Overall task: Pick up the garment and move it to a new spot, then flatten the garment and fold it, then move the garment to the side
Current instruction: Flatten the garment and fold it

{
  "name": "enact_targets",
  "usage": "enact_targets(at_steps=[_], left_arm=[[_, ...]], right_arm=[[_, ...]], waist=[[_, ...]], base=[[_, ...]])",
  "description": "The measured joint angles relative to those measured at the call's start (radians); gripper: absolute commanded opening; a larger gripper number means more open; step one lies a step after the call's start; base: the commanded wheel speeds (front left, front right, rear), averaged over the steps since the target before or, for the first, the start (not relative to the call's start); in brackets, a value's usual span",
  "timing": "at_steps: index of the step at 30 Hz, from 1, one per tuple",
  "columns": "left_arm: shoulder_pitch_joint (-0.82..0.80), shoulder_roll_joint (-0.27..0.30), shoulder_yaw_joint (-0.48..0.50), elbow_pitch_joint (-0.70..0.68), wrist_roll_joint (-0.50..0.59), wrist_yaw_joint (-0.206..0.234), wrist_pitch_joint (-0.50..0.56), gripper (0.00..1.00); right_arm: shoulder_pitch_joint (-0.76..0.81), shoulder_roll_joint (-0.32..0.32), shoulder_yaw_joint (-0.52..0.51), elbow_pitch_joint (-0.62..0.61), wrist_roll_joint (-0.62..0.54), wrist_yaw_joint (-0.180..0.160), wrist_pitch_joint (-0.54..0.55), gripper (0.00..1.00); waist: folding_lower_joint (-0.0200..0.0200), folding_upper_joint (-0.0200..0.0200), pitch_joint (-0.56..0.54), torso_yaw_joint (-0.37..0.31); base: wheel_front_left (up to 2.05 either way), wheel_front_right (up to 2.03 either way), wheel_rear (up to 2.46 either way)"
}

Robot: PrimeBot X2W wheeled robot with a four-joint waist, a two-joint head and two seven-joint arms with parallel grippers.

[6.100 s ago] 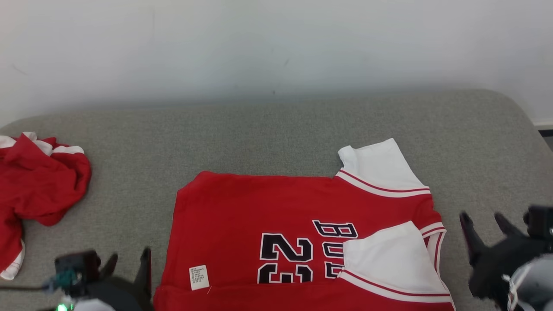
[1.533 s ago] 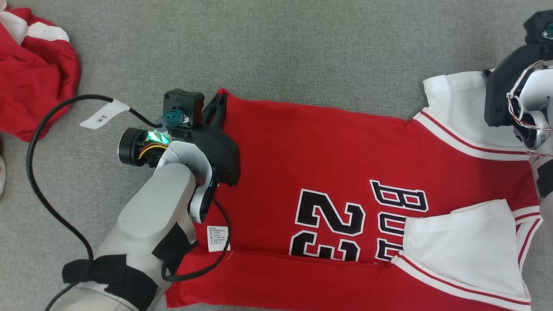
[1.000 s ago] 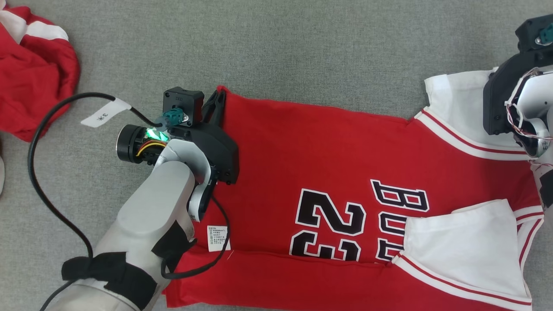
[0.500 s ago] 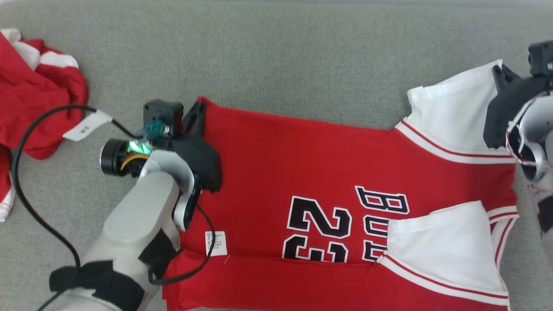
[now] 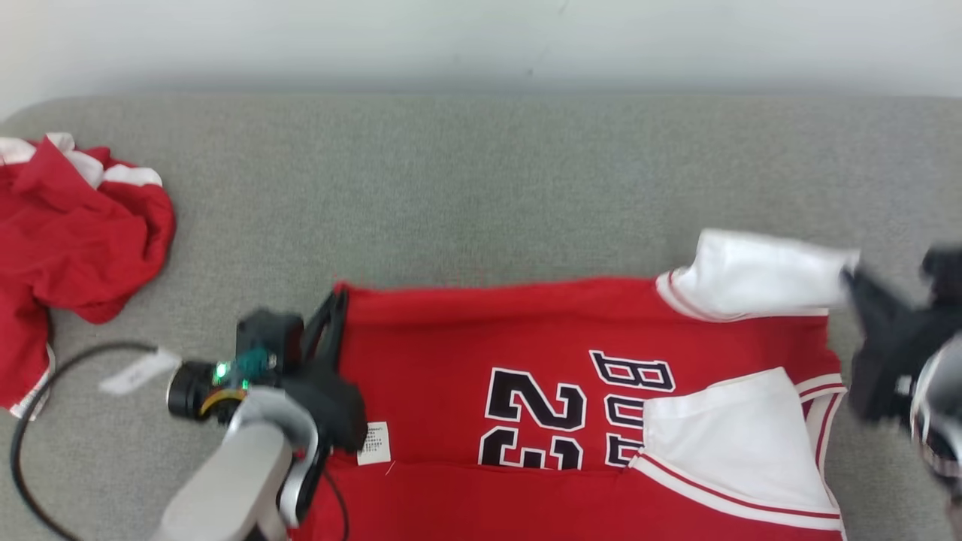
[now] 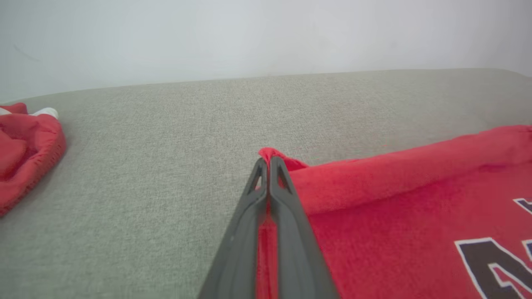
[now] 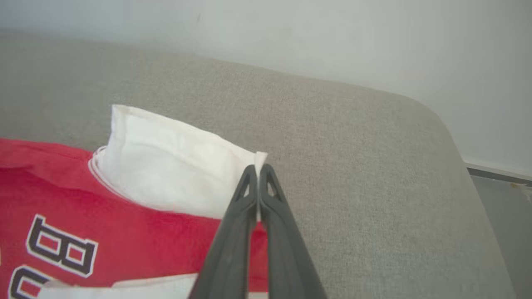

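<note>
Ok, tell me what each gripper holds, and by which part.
Both hold the jersey. The left gripper is shut on its red corner; the right gripper is shut on the edge of its white sleeve.

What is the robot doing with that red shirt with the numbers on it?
The robot is folding the red shirt on the gray cushion. Its left gripper is pinched shut on the shirt's far red corner. Its right gripper is pinched shut on the tip of the white sleeve. Together they hold that far edge a little off the cushion. A crumpled shirt lies off to the left.
</note>
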Motion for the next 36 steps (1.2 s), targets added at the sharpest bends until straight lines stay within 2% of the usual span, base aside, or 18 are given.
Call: enact_targets(at_steps=[3, 10, 17, 24, 25, 26, 27, 28, 29, 36], left_arm=[[0.076, 0.030, -0.007, -0.067, 0.001, 0.005, -0.009, 0.00], [0.184, 0.067, -0.005, -0.149, 0.003, 0.032, -0.014, 0.00], [0.259, 0.086, 0.005, -0.178, -0.014, 0.050, -0.017, 0.00], [0.303, 0.086, 0.014, -0.182, -0.037, 0.063, -0.016, 0.01], [0.309, 0.086, 0.015, -0.180, -0.037, 0.066, -0.015, 0.14], [0.316, 0.086, 0.014, -0.179, -0.039, 0.067, -0.015, 0.45], [0.321, 0.085, 0.016, -0.176, -0.045, 0.068, -0.012, 1.00], [0.325, 0.084, 0.018, -0.173, -0.053, 0.070, -0.008, 1.00], [0.332, 0.084, 0.023, -0.173, -0.061, 0.077, -0.008, 1.00], [0.395, 0.105, 0.067, -0.185, -0.087, 0.106, -0.015, 1.00]], right_arm=[[0.159, 0.011, -0.016, -0.128, 0.041, 0.000, 0.070, 0.00], [0.324, 0.014, -0.037, -0.277, 0.086, 0.000, 0.181, 0.00], [0.422, 0.012, -0.042, -0.344, 0.121, 0.000, 0.289, 0.00], [0.477, 0.006, -0.027, -0.352, 0.119, 0.000, 0.332, 0.00], [0.479, 0.008, -0.024, -0.351, 0.119, 0.000, 0.333, 0.00], [0.479, 0.009, -0.021, -0.350, 0.119, 0.000, 0.338, 0.00], [0.481, 0.012, -0.019, -0.346, 0.121, 0.000, 0.347, 0.00], [0.485, 0.019, -0.017, -0.344, 0.121, 0.000, 0.352, 0.09], [0.493, 0.026, -0.016, -0.343, 0.121, 0.000, 0.359, 1.00], [0.524, 0.043, -0.014, -0.343, 0.134, 0.000, 0.381, 1.00]], waist=[[0.0000, 0.0000, -0.029, -0.008], [0.0000, 0.0000, -0.059, -0.027], [0.0000, 0.0000, -0.076, -0.034], [0.0001, 0.0000, -0.098, -0.033], [0.0001, 0.0000, -0.102, -0.033], [0.0001, 0.0000, -0.106, -0.033], [0.0000, -0.0001, -0.109, -0.034], [0.0001, 0.0000, -0.114, -0.035], [0.0001, 0.0000, -0.118, -0.035], [0.0002, 0.0001, -0.148, -0.036]], base=[[0.00, 0.00, 0.00], [0.00, 0.00, 0.00], [0.00, 0.00, 0.00], [0.00, 0.00, 0.00], [0.00, 0.00, 0.00], [0.00, 0.00, 0.00], [0.00, 0.00, 0.00], [0.00, 0.00, 0.00], [0.00, 0.00, 0.00], [0.00, 0.00, 0.00]])
